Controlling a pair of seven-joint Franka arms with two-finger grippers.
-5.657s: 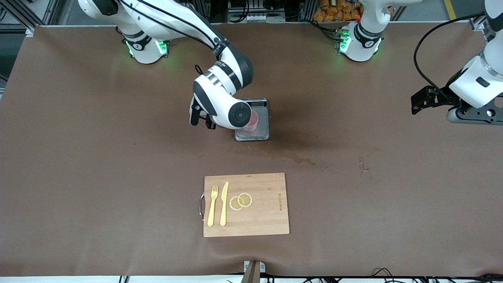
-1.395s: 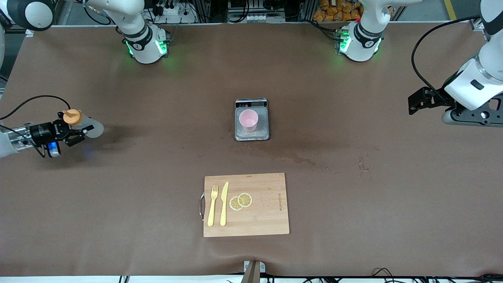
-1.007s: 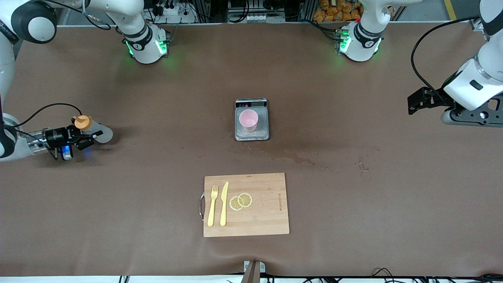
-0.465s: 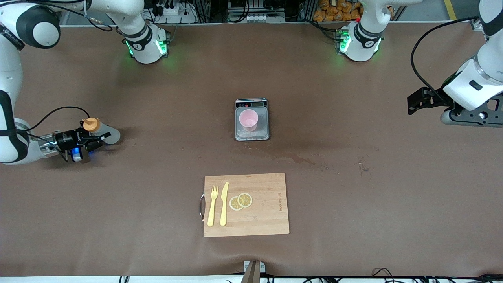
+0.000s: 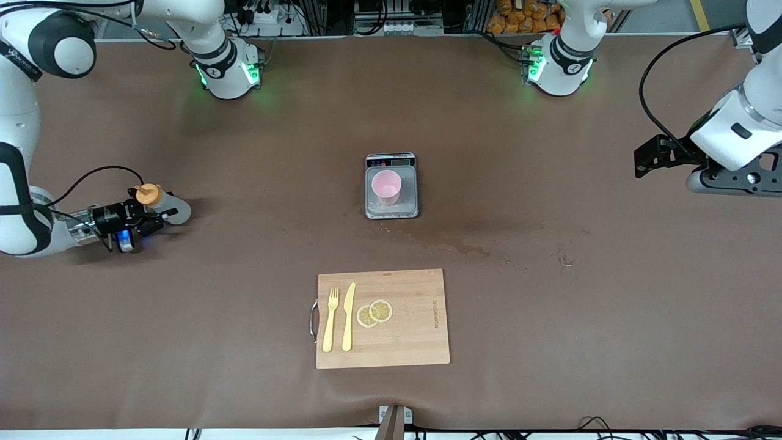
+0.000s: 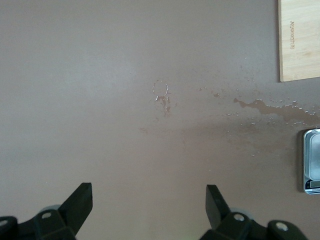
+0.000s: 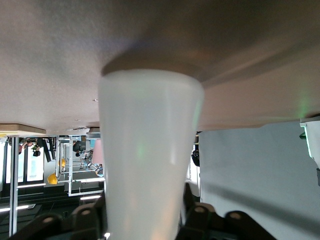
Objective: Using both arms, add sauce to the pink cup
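The pink cup (image 5: pixel 386 185) stands upright on a small scale (image 5: pixel 391 211) at the table's middle. My right gripper (image 5: pixel 151 214) is shut on the sauce bottle (image 5: pixel 173 211), a whitish squeeze bottle with an orange cap (image 5: pixel 147 194), low over the table toward the right arm's end, well apart from the cup. In the right wrist view the bottle (image 7: pixel 150 150) fills the space between the fingers (image 7: pixel 87 217), its base close to the table top. My left gripper (image 5: pixel 639 164) is open and empty, held still above the left arm's end; its fingers (image 6: pixel 82 196) stand wide apart.
A wooden cutting board (image 5: pixel 383 318) with a yellow fork (image 5: pixel 331 319), a yellow knife (image 5: pixel 348 316) and lemon slices (image 5: pixel 374 313) lies nearer the front camera than the scale. A wet stain (image 5: pixel 455 247) marks the brown table (image 5: pixel 244 275) between them.
My right gripper has carried the bottle along the table toward the cup, from the table's end inward. The left arm, cup and scale have not moved.
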